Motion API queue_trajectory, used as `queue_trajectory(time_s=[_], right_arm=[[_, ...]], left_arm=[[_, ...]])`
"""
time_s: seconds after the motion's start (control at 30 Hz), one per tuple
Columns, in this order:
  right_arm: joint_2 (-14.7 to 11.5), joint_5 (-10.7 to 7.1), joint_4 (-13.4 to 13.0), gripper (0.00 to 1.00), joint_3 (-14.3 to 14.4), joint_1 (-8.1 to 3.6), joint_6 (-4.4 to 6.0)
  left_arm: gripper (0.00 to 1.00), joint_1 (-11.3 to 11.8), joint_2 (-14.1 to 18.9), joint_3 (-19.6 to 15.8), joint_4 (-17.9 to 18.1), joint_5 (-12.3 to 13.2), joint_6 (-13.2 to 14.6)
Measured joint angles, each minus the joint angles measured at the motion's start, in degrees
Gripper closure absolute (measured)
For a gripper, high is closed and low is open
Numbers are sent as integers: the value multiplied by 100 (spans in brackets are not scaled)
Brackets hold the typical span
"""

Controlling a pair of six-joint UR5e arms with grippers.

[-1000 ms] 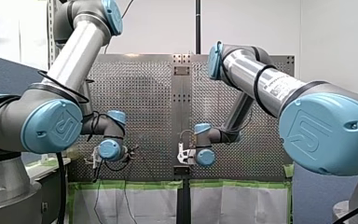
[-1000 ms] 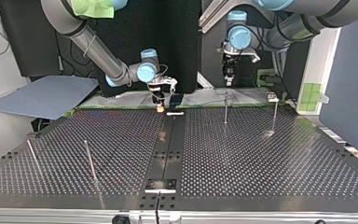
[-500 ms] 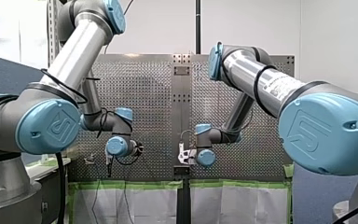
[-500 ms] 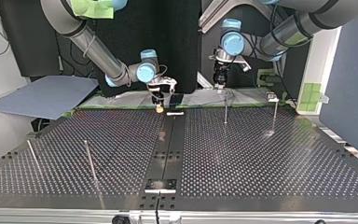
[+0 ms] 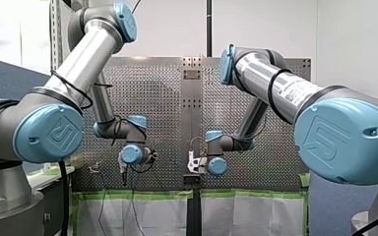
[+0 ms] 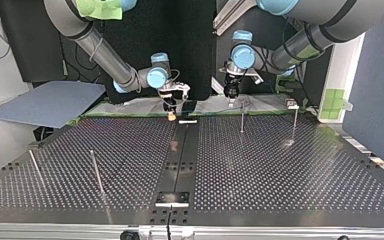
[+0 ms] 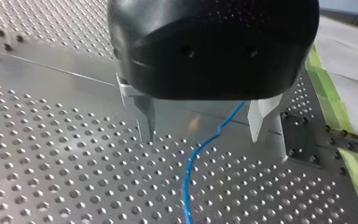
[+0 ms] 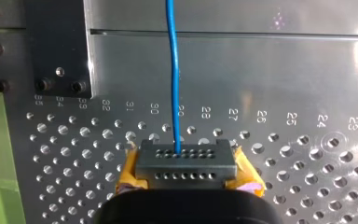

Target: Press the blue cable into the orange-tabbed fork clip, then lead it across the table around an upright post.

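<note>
Fingers point(image 7: 145, 116) of my left gripper point(image 7: 205, 133), white, stand spread, with the thin blue cable point(image 7: 193, 156) lying loose between them on the perforated metal table point(image 7: 51, 154). Yellow-padded, my right gripper point(image 8: 186, 163) is clenched on a black block with holes, and that cable runs straight ahead out of it. No orange-tabbed fork clip can be made out, so I cannot tell whether the pressing is done. Farther off, the thin upright metal posts point(image 6: 241, 119) show no cable around them, so I judge the routing is yet to do.
</note>
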Motion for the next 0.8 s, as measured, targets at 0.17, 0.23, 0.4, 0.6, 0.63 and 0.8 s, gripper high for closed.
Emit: queue_trajectory(time_s=[0.17, 0.23, 0.4, 0.6, 0.63, 0.8], right_arm=[[0, -13, 10, 100, -4, 10, -2], [0, -15, 11, 100, -5, 14, 0], [0, -16, 11, 100, -6, 16, -1], [0, -16, 12, 100, -6, 17, -14], [0, -17, 12, 100, -6, 17, -17], [0, -18, 16, 100, -18, 18, -52]], left_arm=[[0, -22, -254, 281, -127, -164, -10], [0, -32, -301, 406, -175, -228, -11], [0, -41, -329, 626, -283, -376, 21], [0, -51, -408, 760, -329, -462, 103], [0, -53, -457, 805, -359, -483, 124], [0, -52, -670, 1035, -466, -534, 222]])
